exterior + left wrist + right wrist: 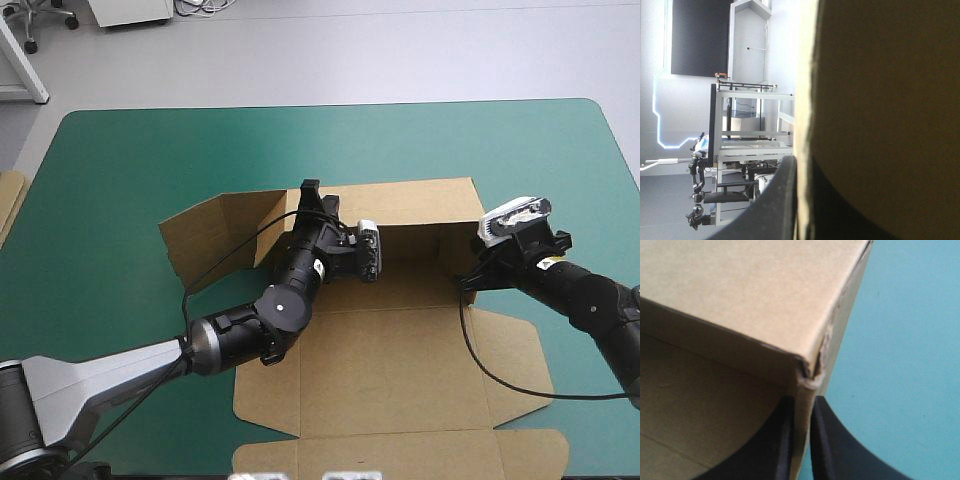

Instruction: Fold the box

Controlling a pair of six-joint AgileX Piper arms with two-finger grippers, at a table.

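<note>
In the high view the brown box point(395, 345) lies at the middle of the teal-green cover point(130, 170), its base and near panels flat toward 6 o'clock and its far wall point(420, 205) standing up at 12 o'clock. The left gripper point(310, 195) sits on that wall's top edge at about 11 o'clock from the box's centre, and the right gripper point(472, 272) sits at the corner at about 2 o'clock. Placed one at each end, they seem meant to stop the wall falling back flat. The side flap point(205, 240) at 10 o'clock splays outward, not yet tucked, and an edge of more board point(10, 200) shows at the table's 9 o'clock edge. In the left wrist view the left gripper point(802, 167) is all but closed. One black finger lies on each face of the board's pale edge and the box point(890, 100) fills the space ahead, so the grip looks like a pinch that holds the wall upright. In the right wrist view the right gripper point(801, 407) is likewise nearly closed on a thin upright panel just below the box point(740, 290) corner, one finger inside the tray and one outside over the cover point(910, 365). That hold probably squares the corner, whose crease looks slightly torn, so a hard pull there could split it.
</note>
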